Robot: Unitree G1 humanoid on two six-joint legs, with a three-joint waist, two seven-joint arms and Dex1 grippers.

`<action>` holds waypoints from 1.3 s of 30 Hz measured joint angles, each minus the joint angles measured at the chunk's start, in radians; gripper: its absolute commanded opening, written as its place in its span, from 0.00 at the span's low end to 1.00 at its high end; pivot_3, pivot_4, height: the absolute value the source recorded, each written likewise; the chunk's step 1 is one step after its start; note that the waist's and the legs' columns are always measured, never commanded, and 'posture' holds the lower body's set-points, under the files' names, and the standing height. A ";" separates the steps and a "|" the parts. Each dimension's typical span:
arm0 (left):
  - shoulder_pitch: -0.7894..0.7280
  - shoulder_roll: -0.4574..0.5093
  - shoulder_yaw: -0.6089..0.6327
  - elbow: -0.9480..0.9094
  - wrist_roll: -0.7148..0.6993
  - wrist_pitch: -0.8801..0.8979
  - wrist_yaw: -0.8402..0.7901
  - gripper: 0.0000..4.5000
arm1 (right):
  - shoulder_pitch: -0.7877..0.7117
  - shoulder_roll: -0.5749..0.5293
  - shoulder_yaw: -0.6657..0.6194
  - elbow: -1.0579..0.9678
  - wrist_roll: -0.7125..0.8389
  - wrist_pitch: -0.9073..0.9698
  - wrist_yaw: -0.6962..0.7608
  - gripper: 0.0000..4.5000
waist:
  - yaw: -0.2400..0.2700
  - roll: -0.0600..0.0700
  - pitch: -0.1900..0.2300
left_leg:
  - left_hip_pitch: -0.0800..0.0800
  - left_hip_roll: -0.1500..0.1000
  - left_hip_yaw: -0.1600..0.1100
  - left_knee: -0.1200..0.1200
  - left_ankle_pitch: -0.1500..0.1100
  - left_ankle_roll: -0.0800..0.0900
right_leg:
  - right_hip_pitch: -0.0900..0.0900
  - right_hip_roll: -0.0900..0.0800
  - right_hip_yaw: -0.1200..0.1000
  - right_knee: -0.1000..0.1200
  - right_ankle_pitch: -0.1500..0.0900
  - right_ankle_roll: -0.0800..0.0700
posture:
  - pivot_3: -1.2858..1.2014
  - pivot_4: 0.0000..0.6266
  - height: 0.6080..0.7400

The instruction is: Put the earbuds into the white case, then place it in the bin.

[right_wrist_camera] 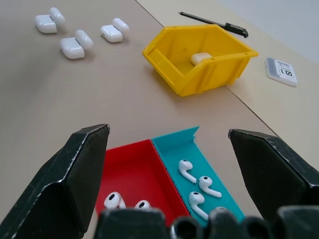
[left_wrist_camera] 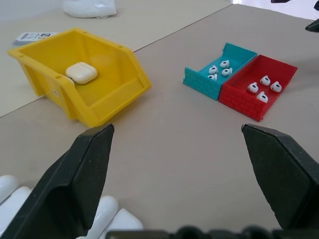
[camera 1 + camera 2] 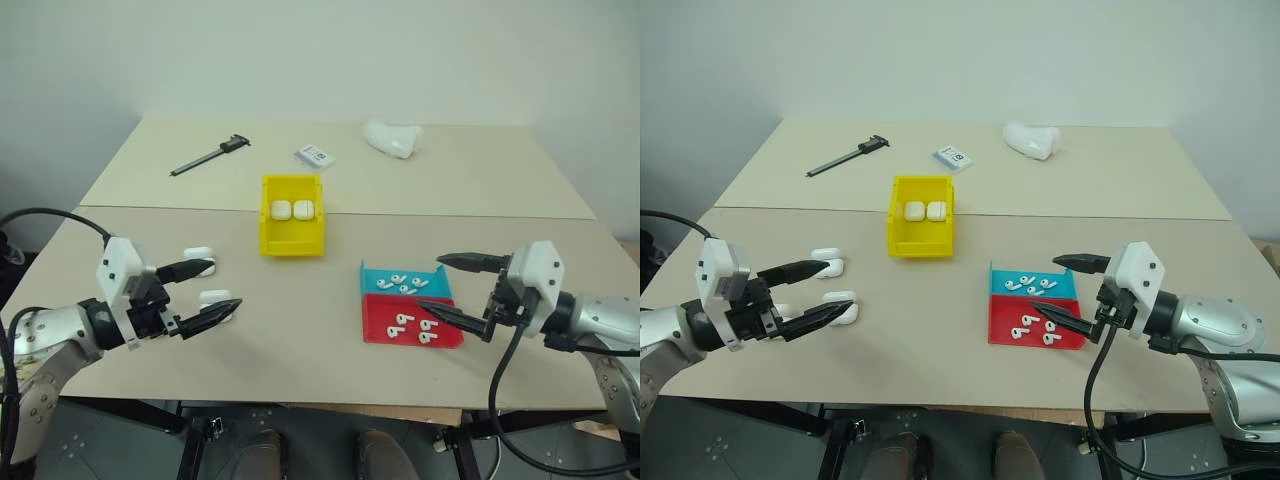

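Observation:
Several white earbuds [image 3: 412, 325] lie in a red tray [image 3: 375, 328], and more earbuds [image 1: 192, 177] lie in a teal tray [image 3: 378, 272] beside it. My right gripper [image 3: 430, 282] hovers open over these trays with nothing between its fingers. Three white cases [image 1: 76, 45] lie on the table at the left with their lids up. My left gripper [image 3: 226, 284] stands open and empty just above two of them [image 3: 199, 254]. The yellow bin [image 3: 292, 245] sits mid-table with two closed white cases [image 3: 281, 210] inside.
A black caliper [image 3: 210, 155], a small labelled card [image 3: 315, 155] and a lumpy white object [image 3: 393, 138] lie on the far table. A seam [image 3: 150, 208] runs between the two tabletops. Bare tabletop stretches between the bin and the front edge.

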 measured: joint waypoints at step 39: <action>-0.787 0.514 -0.736 0.533 -1.165 0.778 1.148 0.99 | 0.085 0.139 0.070 -0.168 -0.001 0.018 -0.208 0.99 | 0.009 -0.005 0.008 | 0.000 -0.003 0.000 -0.001 0.000 -0.001 | -0.002 0.000 0.000 0.002 0.000 0.000 | 0.52 0.24 1.00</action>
